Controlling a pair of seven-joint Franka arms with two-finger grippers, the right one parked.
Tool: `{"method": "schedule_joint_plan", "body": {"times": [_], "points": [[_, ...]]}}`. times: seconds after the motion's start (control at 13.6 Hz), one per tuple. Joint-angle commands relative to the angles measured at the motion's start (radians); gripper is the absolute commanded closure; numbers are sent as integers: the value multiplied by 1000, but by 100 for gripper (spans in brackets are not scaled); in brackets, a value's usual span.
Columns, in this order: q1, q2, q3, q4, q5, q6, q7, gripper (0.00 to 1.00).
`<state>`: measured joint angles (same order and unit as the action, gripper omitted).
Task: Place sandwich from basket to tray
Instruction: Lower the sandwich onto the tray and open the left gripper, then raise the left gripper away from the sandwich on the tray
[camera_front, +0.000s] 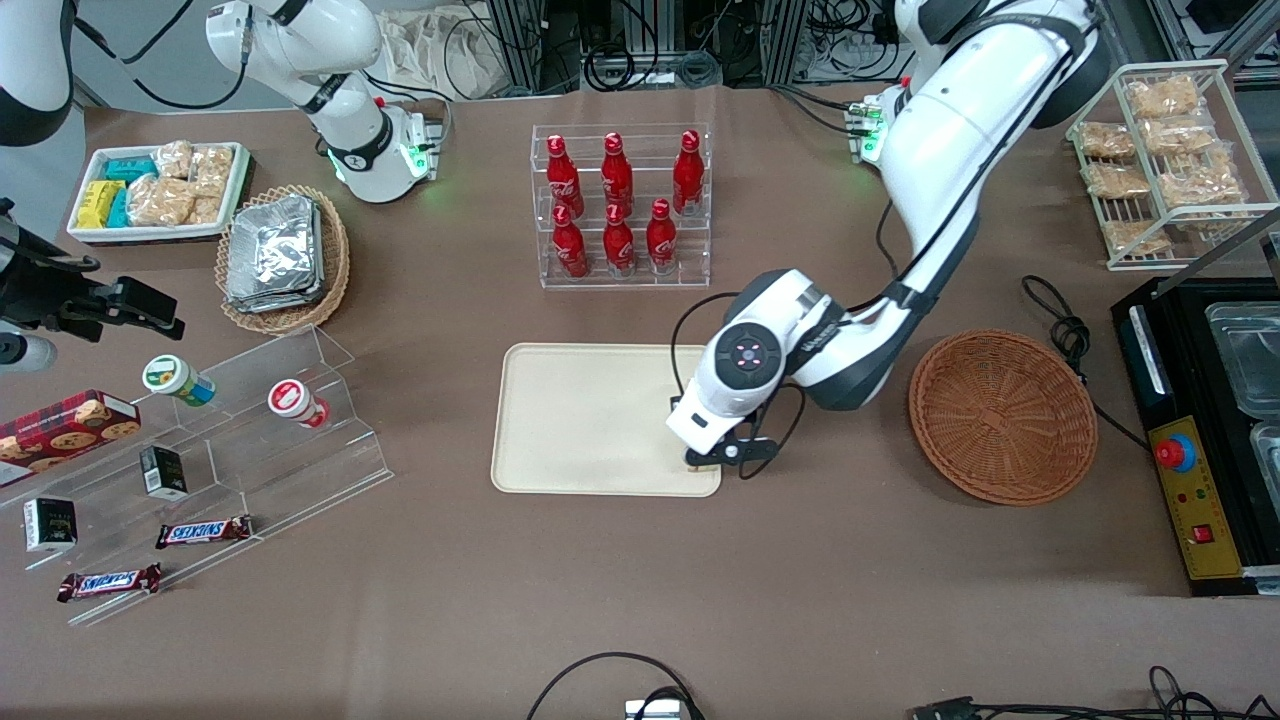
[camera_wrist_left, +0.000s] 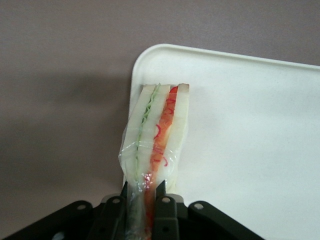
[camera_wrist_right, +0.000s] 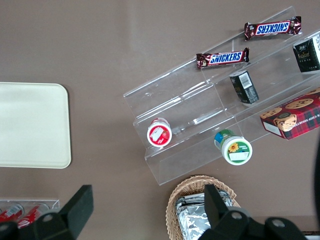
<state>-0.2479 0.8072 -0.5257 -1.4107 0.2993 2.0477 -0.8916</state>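
While its black two-finger gripper (camera_wrist_left: 142, 197) clamps the plastic-wrapped triangular sandwich (camera_wrist_left: 156, 135) over a corner of the cream rectangular tray (camera_front: 585, 420), the reddish-brown woven basket (camera_front: 1003, 415) sits beside it, red bottles (camera_front: 618, 200) nearby.

One sandwich (camera_wrist_left: 156, 135) in the gripper (camera_wrist_left: 142, 192), one tray (camera_front: 580, 420), two wicker baskets incl. the reddish basket (camera_front: 1003, 415), six red bottles (camera_front: 618, 200), two Snickers bars (camera_front: 203, 531), approx. as seen from the front.
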Motion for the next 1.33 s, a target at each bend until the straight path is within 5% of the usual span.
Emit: {"method": "schedule_joint_plan", "body": {"times": [0.0,0.07,0.15,0.22,0.29,0.81,1.25], "points": [[-56,59,15,102,43,-18,-56,100],[-59,66,16,102,47,-20,-64,100],[-69,72,18,101,49,-20,-66,88],[-71,75,19,102,49,-18,-75,27],[-73,75,19,99,53,-20,-76,0],[-38,-38,18,95,81,-131,-155,0],[166,-287,-22,-81,32,-218,-80,0]]}}
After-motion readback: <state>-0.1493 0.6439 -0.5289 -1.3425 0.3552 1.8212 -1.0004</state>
